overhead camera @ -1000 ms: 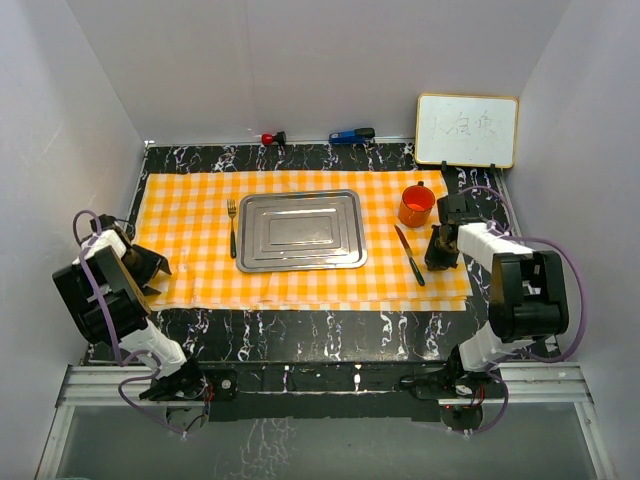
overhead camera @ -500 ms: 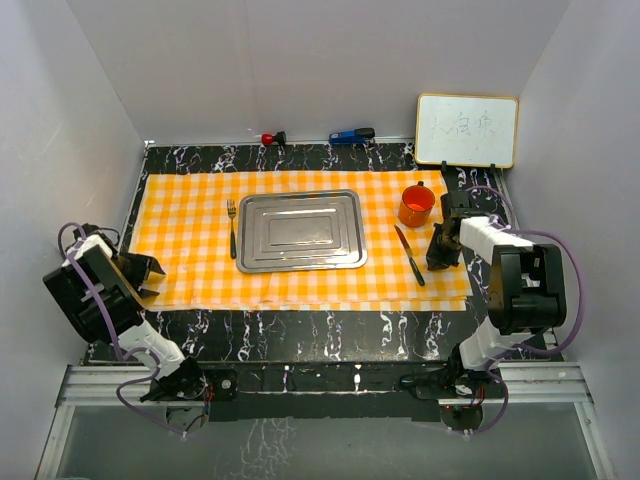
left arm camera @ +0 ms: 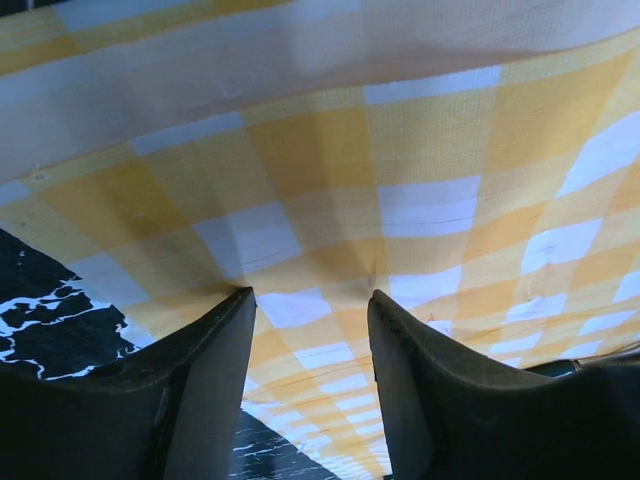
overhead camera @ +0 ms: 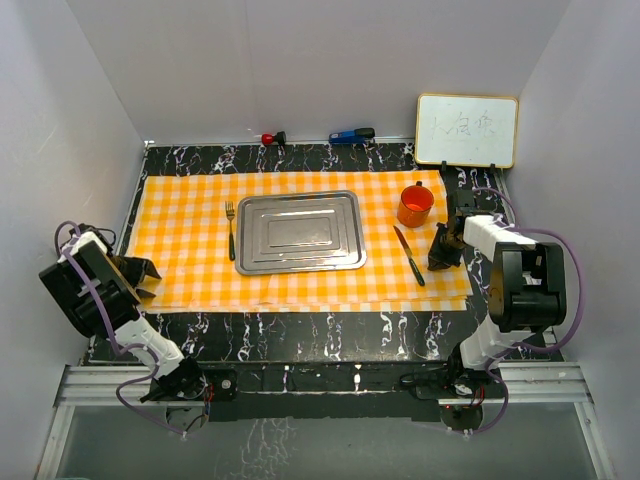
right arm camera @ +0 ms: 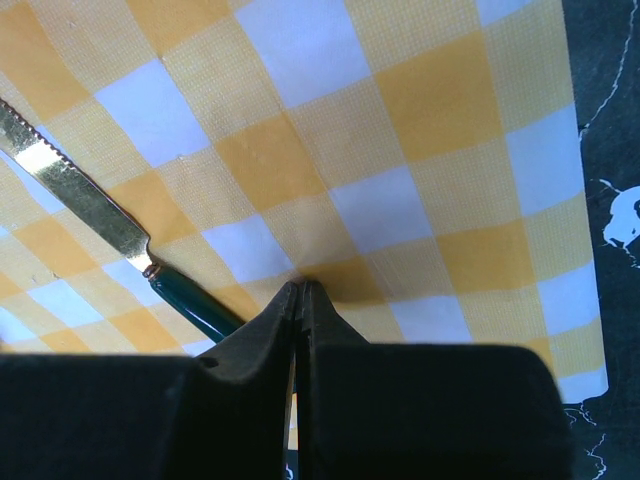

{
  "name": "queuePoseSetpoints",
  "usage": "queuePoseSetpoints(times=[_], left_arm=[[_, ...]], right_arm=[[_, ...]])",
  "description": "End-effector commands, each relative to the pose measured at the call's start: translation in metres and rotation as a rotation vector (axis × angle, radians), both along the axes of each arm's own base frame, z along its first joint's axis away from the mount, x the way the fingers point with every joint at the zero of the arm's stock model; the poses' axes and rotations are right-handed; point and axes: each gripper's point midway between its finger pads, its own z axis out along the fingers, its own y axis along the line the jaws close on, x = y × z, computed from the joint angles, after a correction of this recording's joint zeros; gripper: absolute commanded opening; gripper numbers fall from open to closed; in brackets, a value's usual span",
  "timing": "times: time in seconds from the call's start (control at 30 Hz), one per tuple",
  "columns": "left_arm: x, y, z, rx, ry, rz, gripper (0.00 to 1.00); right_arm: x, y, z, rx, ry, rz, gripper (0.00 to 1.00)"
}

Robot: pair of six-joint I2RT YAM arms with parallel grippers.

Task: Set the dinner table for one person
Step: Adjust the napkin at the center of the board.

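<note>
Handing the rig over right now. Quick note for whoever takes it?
Left pincer: open, astride the cloth near its near-left corner.
Right pincer: shut, apparently pinching the cloth near its right edge, beside the knife.
Table: cloth spread; tray centred, fork left of it, knife right of it, mug beyond the knife.
Done: setting looks laid.
Left: probably just straightening the cloth, then release and pull both arms back.
</note>
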Motion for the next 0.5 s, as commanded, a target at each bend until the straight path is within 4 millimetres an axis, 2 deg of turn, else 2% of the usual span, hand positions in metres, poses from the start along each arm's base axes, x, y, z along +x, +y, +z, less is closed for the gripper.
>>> queuePoseSetpoints(times=[0.0, 0.2, 0.47], left_arm=[[-0.017, 0.057, -0.010, 0.248, 0.115, -0.020, 0.48], [0.002, 0.071, 0.020, 0.417, 0.131, -0.126, 0.48], [0.012, 0.071, 0.027, 0.463, 0.167, -0.211, 0.48]], right_arm=[[-0.006, -0.025, -0.049, -0.116, 0.032, -0.016, 0.00], [0.006, -0.026, -0.026, -0.124, -0.052, -0.024, 0.00], [0.014, -0.028, -0.010, -0.133, -0.102, -0.033, 0.00]])
